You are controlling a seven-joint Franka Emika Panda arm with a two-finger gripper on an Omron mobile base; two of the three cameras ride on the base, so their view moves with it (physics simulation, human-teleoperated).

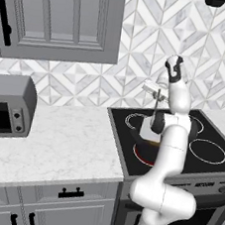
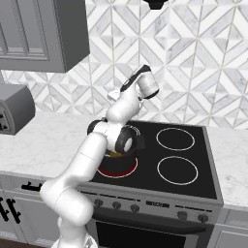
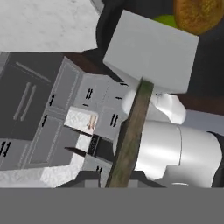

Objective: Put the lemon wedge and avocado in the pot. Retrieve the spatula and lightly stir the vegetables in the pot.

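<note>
With the spatula (image 3: 148,54) clamped in the gripper (image 3: 114,181) over the pot (image 2: 116,162), the avocado (image 3: 199,15) could be flicked out by hard stirring.

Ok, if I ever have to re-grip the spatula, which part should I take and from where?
Take the spatula's thin handle, as the gripper does now, near its free end, from above. The flat blade hangs down over the pot by the avocado.
</note>
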